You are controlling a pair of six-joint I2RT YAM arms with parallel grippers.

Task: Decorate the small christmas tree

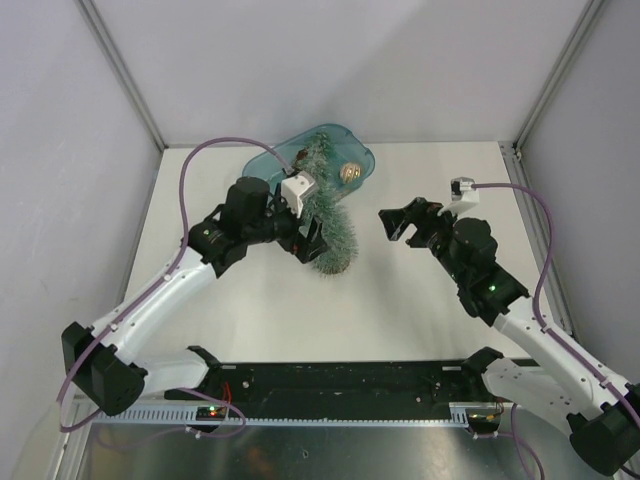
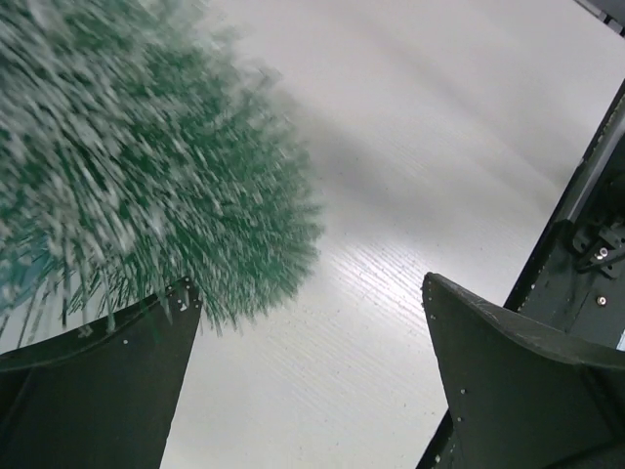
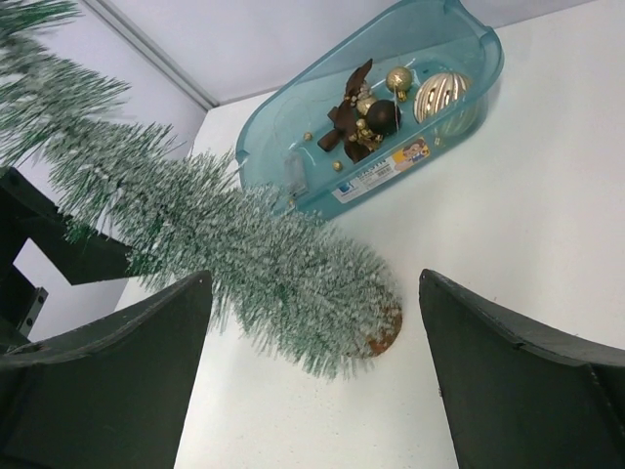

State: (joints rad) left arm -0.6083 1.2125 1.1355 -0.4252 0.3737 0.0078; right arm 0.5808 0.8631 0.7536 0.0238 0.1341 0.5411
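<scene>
The small christmas tree [image 1: 330, 225] is frosted green. It stands upright in front of the teal tub [image 1: 265, 160], with its wooden base [image 3: 386, 330] on the table. My left gripper [image 1: 312, 245] is open beside the tree's lower part. In the left wrist view the blurred needles [image 2: 146, 166] brush its left finger [image 2: 117, 371], and only bare table shows between the jaws [image 2: 308, 283]. My right gripper [image 1: 392, 225] is open and empty, to the right of the tree and facing it [image 3: 314, 276]. In the tub [image 3: 264, 127] lie a brown star ornament [image 3: 347, 117], a dark bauble [image 3: 383, 115] and gold baubles [image 3: 439, 95].
The tub stands at the table's far edge near the back wall. White walls close in the left and right sides. A black rail [image 1: 340, 385] with both arm bases runs along the near edge.
</scene>
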